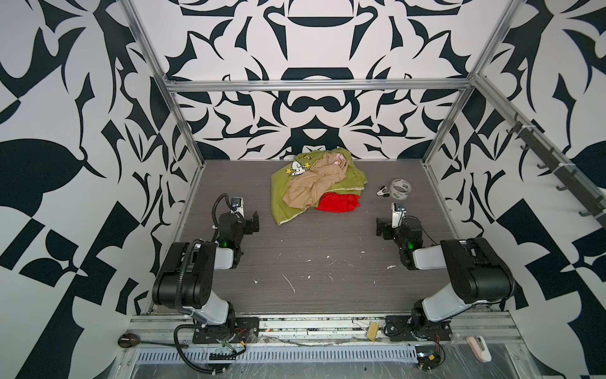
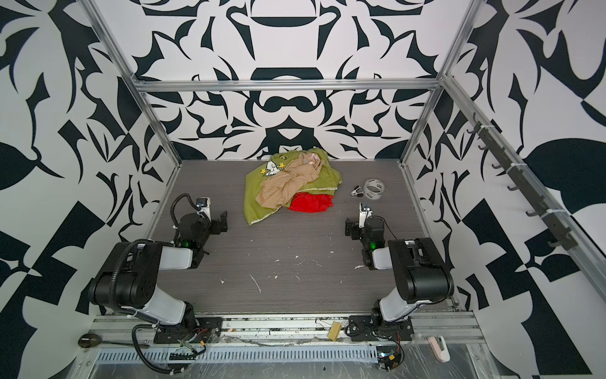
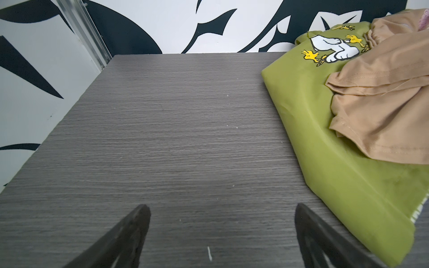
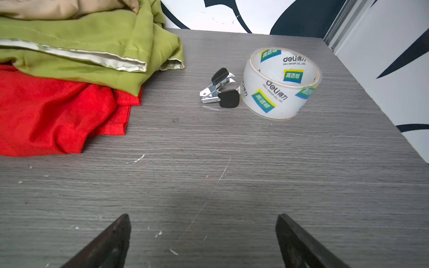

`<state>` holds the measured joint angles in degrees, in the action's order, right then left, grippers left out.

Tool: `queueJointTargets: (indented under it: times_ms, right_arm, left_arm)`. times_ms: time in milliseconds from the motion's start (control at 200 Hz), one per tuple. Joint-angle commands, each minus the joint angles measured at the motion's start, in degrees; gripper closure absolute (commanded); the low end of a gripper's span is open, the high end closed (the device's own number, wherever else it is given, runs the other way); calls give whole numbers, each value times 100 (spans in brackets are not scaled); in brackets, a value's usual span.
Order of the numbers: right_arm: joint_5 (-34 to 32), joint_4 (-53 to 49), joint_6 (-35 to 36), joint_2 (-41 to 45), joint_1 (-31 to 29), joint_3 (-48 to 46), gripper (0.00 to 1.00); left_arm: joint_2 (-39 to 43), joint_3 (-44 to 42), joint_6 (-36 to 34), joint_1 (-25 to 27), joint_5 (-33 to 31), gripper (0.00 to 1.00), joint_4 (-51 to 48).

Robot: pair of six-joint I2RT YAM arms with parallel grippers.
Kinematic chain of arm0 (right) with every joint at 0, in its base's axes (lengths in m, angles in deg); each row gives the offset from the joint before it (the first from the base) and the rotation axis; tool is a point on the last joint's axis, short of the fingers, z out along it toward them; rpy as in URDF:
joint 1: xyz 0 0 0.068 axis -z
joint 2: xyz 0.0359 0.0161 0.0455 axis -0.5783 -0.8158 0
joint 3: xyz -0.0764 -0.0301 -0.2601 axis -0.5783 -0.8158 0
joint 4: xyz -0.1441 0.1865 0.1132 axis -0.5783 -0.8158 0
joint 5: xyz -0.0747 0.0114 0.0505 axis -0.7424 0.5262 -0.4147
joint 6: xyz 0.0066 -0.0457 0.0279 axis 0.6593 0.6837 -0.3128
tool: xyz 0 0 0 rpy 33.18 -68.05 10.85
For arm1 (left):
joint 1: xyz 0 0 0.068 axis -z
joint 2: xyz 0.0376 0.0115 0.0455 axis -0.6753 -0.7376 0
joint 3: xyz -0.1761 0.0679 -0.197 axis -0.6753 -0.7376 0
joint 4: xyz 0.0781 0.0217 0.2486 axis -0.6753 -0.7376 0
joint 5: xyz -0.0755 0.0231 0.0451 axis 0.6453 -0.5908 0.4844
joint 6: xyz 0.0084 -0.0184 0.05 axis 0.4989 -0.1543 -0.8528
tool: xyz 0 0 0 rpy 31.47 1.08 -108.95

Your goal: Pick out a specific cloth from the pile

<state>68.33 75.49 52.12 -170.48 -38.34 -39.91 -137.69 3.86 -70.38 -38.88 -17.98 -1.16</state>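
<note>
toward twelve o'clock on the table [image 1: 311,279], the pile [image 1: 306,177] sits at the far edge, well apart from both arms. the red cloth [image 1: 337,203] you want pokes out at the pile's five o'clock side. its far part is tucked under the olive-green cloth [image 1: 278,200], whose pale hem lies across it. the tan cloth [image 1: 311,188] is draped on top of the green and reaches the red's nine o'clock end. because of that layering, your best hold looks to be the free red edge nearest the right arm, drawn toward six o'clock rather than lifted straight up, or the green may come along. the left gripper [image 3: 220,208] and right gripper [image 4: 203,218] both hover over bare table, jaws spread wide, nothing between them. no bin or tray shows. the only hollow thing is the tape roll [image 4: 281,83] at two o'clock, its ring empty, with a staple remover [image 4: 220,89] right against it.
</note>
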Motion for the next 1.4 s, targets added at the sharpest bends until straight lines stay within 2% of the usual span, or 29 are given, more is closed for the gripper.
queueJointTargets:
  times_ms: [0, 1395]
  right_arm:
    - [-112, 172, -66, 133, 23, 84, 1]
    - [-206, 392, 32, 142, -99, -34, 1]
  left_arm:
    - [3, -74, -28, -17, 34, 1, 101]
    - [5, -80, -49, 23, -28, 1, 114]
